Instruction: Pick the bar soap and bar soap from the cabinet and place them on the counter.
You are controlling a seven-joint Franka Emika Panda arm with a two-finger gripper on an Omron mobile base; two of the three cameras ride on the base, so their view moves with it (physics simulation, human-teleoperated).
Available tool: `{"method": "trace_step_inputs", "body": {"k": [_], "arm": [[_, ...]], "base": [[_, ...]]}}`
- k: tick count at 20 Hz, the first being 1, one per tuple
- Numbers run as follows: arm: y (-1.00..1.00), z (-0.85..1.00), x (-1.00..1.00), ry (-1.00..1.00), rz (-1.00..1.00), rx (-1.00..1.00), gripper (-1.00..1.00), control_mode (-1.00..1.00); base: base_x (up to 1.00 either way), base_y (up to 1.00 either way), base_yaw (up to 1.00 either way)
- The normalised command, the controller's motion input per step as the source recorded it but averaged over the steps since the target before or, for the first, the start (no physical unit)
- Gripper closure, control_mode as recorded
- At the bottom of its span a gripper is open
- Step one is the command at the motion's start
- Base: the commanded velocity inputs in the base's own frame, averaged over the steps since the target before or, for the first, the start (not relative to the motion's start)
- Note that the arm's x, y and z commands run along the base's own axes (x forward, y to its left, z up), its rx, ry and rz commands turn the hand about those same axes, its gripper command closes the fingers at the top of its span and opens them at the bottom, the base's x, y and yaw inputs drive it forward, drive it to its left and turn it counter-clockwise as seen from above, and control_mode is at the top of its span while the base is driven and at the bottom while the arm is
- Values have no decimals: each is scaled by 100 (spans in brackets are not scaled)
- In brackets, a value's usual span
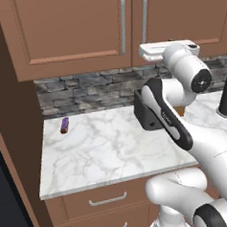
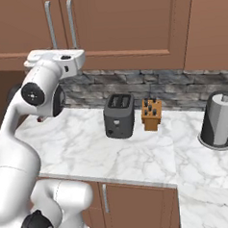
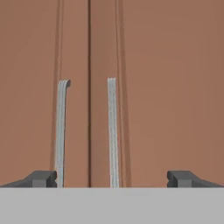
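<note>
Bar soaps: we are presuming both are lying behind the shut doors of the cabinet (image 1: 76,31), since neither bar is out on the counter (image 1: 108,149).

Left base view: we are seeing the arm raised with its hand level with the cabinet's lower rail, just beside the two silver handles (image 1: 123,23). A small purple-and-red stick (image 1: 64,124) is lying alone on the marble, well apart from the arm.

Right base view: we are seeing the same hand below the paired handles (image 2: 71,22). The toaster (image 2: 119,115), the knife block (image 2: 151,114) and the paper towel holder (image 2: 217,120) are standing along the stone backsplash (image 2: 147,84).

Hand view: we are looking straight at the door seam, with the left handle (image 3: 61,131) and the right handle (image 3: 113,131) between the fingertips. The gripper (image 3: 111,178) is spread wide and grasping nothing.

Risks, as we are judging them: both handles are sitting within the span of the jaws, so closing here could catch the pair and jam the doors against each other. A grip low on a bar could slip off during the pull. A swinging door could strike the wrist, which is standing close in.

Surface and room: the white, grey-veined slab is offering plenty of bare space left of the toaster; brown drawers (image 1: 107,200) are sitting beneath it.
</note>
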Motion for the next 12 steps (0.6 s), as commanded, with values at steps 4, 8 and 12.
{"method": "trace_step_inputs", "body": {"k": [4, 8, 12], "arm": [[0, 0, 24, 0, 0, 0, -100, -100], [0, 1, 15, 0, 0, 0, -100, -100], [2, 0, 22, 0, 0, 0, -100, -100]], "base": [[0, 0, 0], [0, 0, 0], [0, 0, 0]]}}
